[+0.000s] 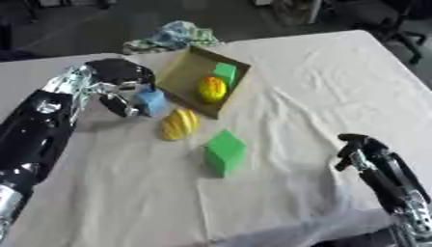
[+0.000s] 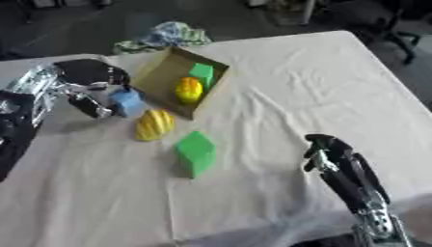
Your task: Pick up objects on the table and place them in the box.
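A cardboard box [image 1: 184,72] lies tipped on the white cloth with a yellow striped fruit [image 1: 212,89] and a small green block [image 1: 225,72] inside. My left hand [image 1: 118,79] is open beside a light blue cube [image 1: 152,101] just left of the box. A second yellow striped fruit [image 1: 180,124] lies on the cloth below the box's near corner. A larger green cube [image 1: 224,152] stands a little lower right of it. My right hand [image 1: 358,147] hangs at the lower right, well away from the objects, fingers curled with nothing in them.
A crumpled blue, green and white cloth [image 1: 173,36] lies at the table's far edge behind the box. The tablecloth [image 1: 329,82] is wrinkled across the right half. The floor beyond the far edge is dark.
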{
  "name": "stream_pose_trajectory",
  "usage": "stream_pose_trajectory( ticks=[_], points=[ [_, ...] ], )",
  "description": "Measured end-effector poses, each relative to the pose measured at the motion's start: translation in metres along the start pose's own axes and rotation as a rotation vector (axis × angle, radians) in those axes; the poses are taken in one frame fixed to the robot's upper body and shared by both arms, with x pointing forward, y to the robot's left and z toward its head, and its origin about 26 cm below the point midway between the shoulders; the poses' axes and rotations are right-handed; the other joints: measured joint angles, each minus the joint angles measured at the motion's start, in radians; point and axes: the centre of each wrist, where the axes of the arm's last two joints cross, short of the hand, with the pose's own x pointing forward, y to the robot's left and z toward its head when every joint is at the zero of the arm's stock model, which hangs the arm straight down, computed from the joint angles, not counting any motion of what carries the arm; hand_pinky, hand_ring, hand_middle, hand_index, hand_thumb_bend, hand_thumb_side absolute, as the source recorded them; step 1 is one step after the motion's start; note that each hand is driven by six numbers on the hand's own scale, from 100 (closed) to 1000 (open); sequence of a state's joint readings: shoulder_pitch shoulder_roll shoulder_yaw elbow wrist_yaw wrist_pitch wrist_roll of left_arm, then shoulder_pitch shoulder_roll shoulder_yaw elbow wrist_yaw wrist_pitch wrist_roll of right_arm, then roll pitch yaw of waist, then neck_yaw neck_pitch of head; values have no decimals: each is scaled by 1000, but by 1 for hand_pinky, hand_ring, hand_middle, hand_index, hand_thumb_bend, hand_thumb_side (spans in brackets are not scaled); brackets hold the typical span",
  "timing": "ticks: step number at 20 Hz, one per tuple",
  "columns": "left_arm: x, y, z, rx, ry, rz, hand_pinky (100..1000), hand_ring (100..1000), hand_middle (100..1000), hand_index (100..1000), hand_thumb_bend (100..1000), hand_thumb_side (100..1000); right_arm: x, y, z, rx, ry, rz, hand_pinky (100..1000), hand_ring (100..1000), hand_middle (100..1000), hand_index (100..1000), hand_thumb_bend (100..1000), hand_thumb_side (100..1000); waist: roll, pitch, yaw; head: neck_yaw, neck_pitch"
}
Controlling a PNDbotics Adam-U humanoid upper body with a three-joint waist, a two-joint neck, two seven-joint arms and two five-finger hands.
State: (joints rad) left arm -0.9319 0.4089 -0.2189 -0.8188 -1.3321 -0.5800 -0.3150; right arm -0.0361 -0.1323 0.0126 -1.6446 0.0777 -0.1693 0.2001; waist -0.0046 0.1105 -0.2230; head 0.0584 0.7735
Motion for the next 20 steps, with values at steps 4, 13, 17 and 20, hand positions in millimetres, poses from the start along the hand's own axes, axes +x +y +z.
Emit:
stream_pose_trajectory(
  ticks=[4,13,17,20],
  points=[
    [-8,19,7,-63,2,-55,923,963,982,947,462,420,0,0,0,0,-1,0,508,420,477,747,100,567,0,0,-2,0,0],
    [-14,12,10,-144,13,-121,926,964,974,925,481,415,3,1,-6,5,-16,-3,508,420,477,747,100,588,0,14,-27,0,0],
    [-17,8,10,-115,21,-140,921,955,959,913,441,384,5,4,-9,8,-24,-11,509,420,476,747,100,592,0,21,-37,0,0],
    [-18,5,10,-69,30,-141,916,945,950,906,403,360,5,5,-10,13,-25,-15,509,420,476,747,100,589,0,24,-42,0,0]
  ],
)
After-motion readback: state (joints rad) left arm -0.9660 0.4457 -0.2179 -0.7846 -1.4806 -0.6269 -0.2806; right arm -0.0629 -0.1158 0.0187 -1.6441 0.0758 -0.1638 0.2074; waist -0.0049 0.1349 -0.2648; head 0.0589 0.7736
